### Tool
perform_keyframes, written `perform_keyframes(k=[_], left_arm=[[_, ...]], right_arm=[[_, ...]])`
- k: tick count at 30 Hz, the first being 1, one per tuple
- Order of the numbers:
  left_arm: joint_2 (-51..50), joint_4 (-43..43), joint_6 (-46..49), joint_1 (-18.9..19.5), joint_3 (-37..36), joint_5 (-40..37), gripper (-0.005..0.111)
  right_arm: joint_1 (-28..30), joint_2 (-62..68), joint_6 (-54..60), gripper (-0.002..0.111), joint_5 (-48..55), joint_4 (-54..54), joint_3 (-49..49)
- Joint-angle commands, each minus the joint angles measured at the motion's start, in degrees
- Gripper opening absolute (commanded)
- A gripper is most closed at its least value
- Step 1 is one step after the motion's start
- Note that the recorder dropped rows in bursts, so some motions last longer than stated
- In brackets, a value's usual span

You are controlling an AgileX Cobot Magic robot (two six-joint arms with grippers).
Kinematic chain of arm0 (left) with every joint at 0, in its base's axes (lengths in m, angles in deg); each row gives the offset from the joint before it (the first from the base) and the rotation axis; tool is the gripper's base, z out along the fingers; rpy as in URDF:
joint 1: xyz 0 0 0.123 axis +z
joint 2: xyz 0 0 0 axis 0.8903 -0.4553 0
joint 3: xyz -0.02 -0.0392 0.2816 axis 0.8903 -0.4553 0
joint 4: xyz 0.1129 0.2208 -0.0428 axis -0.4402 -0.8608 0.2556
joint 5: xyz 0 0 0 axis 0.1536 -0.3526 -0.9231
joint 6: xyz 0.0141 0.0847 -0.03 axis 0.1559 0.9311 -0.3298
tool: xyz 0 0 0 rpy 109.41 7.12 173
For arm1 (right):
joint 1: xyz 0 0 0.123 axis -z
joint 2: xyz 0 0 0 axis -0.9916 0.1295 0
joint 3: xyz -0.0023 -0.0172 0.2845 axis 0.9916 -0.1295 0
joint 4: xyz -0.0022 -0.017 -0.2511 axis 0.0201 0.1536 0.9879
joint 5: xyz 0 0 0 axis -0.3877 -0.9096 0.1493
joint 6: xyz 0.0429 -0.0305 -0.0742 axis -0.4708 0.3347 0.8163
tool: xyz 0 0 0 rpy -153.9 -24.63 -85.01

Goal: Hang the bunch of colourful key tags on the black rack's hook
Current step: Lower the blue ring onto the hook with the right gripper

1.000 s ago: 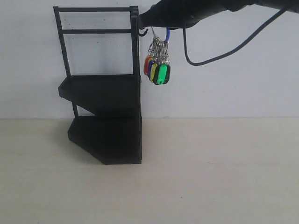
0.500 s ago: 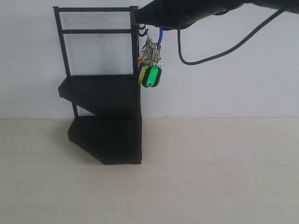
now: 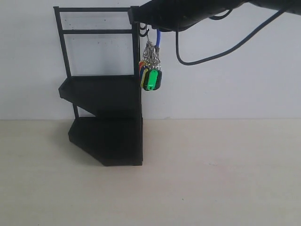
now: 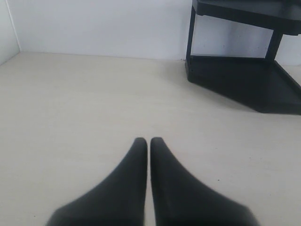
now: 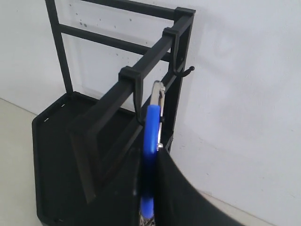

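At the upper right corner of the black rack, the right pincer is clamped on the blue loop of the colourful key tag bunch, which hangs free in the air just beside the rack's right upright. The bunch consists of a smooth blue cord loop, a cluster of silver metal rings below it, and glossy rounded plastic tags at the bottom; green, black, yellow and red faces are visible. In the right wrist view, the top of the loop and a silver ring lie just beside the near hook, a small curved black hook on the rack's top side bar. Whether the loop is already over the hook cannot be determined. A second hook sits further along the same bar. The rack is matte black, with a thin square-bar frame on top and two solid angular trays below, and it stands on the pale, fine-grained desk against a white wall. A black cable droops from the right arm. The left pincer hovers low over the desk, its tapered black fingers pressed together on nothing.
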Motion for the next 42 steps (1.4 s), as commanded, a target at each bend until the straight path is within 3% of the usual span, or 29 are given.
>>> perform_keyframes(k=[1, 27, 29, 35, 42], left_arm=[[-0.2, 0.4, 0.0, 0.2, 0.1, 0.4, 0.004], [-0.2, 0.4, 0.0, 0.2, 0.1, 0.4, 0.004], [-0.2, 0.4, 0.0, 0.2, 0.1, 0.4, 0.004], [-0.2, 0.4, 0.0, 0.2, 0.1, 0.4, 0.004], [-0.2, 0.4, 0.0, 0.2, 0.1, 0.4, 0.004]], right_arm=[[0.0, 0.2, 1.4, 0.0, -2.8, -0.1, 0.3], [0.0, 0.5, 1.9, 0.002, 0.1, -3.1, 0.3], [0.0, 0.5, 2.8, 0.008, 1.4, -3.1, 0.3], [0.0, 0.5, 3.5, 0.041, 3.4, -3.9, 0.3], [0.0, -0.3, 3.5, 0.042, 6.8, -3.7, 0.3]])
